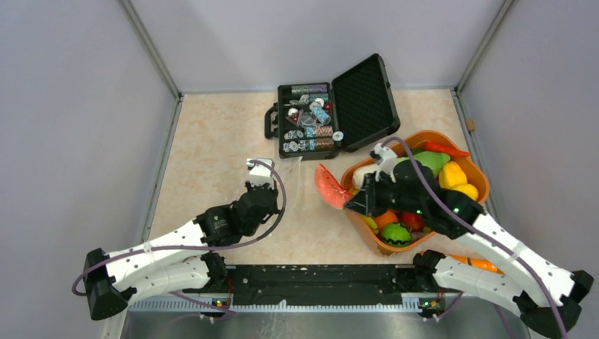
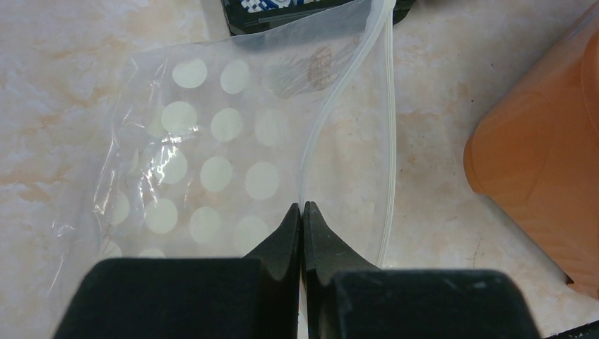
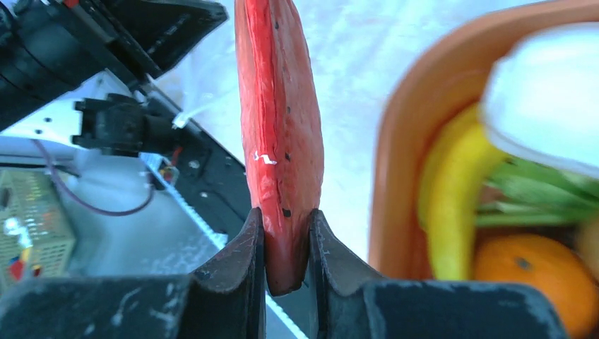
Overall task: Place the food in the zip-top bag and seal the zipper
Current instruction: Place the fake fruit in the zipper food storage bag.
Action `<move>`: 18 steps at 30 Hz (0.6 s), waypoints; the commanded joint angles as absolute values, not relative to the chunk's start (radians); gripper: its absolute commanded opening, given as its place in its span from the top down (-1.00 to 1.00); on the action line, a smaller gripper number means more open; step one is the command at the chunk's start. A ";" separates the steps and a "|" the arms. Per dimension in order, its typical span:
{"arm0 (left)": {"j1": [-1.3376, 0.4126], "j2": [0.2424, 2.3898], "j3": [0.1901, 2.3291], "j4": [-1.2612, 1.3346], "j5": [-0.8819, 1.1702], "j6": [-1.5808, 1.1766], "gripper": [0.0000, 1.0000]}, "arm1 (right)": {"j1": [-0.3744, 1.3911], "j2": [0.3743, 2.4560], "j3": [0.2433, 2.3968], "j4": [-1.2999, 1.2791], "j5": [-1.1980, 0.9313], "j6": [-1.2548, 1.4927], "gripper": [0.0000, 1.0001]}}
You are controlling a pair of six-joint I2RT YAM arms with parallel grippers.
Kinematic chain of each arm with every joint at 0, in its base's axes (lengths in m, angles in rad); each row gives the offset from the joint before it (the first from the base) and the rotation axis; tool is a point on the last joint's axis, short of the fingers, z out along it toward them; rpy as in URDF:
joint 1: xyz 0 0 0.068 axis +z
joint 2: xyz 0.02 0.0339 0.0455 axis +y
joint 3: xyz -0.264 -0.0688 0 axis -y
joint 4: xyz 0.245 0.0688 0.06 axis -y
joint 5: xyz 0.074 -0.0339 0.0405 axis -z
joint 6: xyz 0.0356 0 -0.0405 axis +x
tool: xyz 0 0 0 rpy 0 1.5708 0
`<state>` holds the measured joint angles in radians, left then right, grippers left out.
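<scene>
The clear zip-top bag point(image 2: 212, 162) with pale round dots hangs from my left gripper. My left gripper point(image 2: 302, 206) is shut on one lip of its zipper point(image 2: 332, 106); the other zipper strip point(image 2: 390, 155) runs apart from it to the right. In the top view the left gripper point(image 1: 263, 171) is left of centre. My right gripper point(image 3: 286, 219) is shut on a red watermelon slice point(image 3: 279, 106), held just left of the tub point(image 1: 330, 187). More food fills the orange tub point(image 1: 482, 178): a yellow pepper point(image 1: 452, 176), a banana point(image 3: 452, 183), an orange point(image 3: 526, 272).
An open black case point(image 1: 311, 120) of poker chips stands at the back centre, its lid point(image 1: 364, 99) raised. A carrot point(image 1: 477, 263) lies by the right arm's base. Walls enclose the table on three sides. The tub's side point(image 2: 537, 162) is close to the bag's right.
</scene>
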<state>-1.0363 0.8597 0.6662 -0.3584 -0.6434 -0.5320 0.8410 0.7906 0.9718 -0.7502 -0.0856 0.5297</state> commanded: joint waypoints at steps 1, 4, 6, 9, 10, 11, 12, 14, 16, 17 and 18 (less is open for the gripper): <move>-1.034 0.864 0.680 -0.306 -0.641 -0.529 1.00 | 0.852 0.872 0.858 -0.378 -0.263 0.704 1.00; -1.033 0.862 0.681 -0.309 -0.639 -0.529 1.00 | 0.914 0.953 0.894 -0.392 -0.168 0.707 1.00; -1.034 0.858 0.680 -0.312 -0.644 -0.529 1.00 | 0.938 0.998 0.917 -0.396 -0.157 0.715 1.00; -1.034 0.856 0.679 -0.309 -0.647 -0.530 1.00 | 0.941 1.036 0.870 -0.264 -0.200 0.776 1.00; -1.035 0.856 0.678 -0.307 -0.645 -0.529 1.00 | 0.941 1.047 0.860 -0.236 -0.205 0.798 1.00; -1.034 0.857 0.677 -0.305 -0.643 -0.529 1.00 | 0.941 1.062 0.853 -0.225 -0.196 0.816 1.00; -1.033 0.857 0.677 -0.304 -0.645 -0.529 1.00 | 0.941 1.079 0.855 -0.229 -0.179 0.840 1.00; -1.034 0.855 0.679 -0.304 -0.649 -0.529 1.00 | 0.941 1.118 0.862 -0.239 -0.162 0.883 1.00; -1.034 0.853 0.679 -0.304 -0.652 -0.529 1.00 | 0.941 1.145 0.859 -0.219 -0.163 0.926 1.00; -1.035 0.853 0.678 -0.303 -0.653 -0.529 1.00 | 0.941 1.152 0.852 -0.203 -0.170 0.949 1.00; -1.034 0.851 0.677 -0.302 -0.655 -0.529 1.00 | 0.941 1.154 0.839 -0.175 -0.178 0.971 1.00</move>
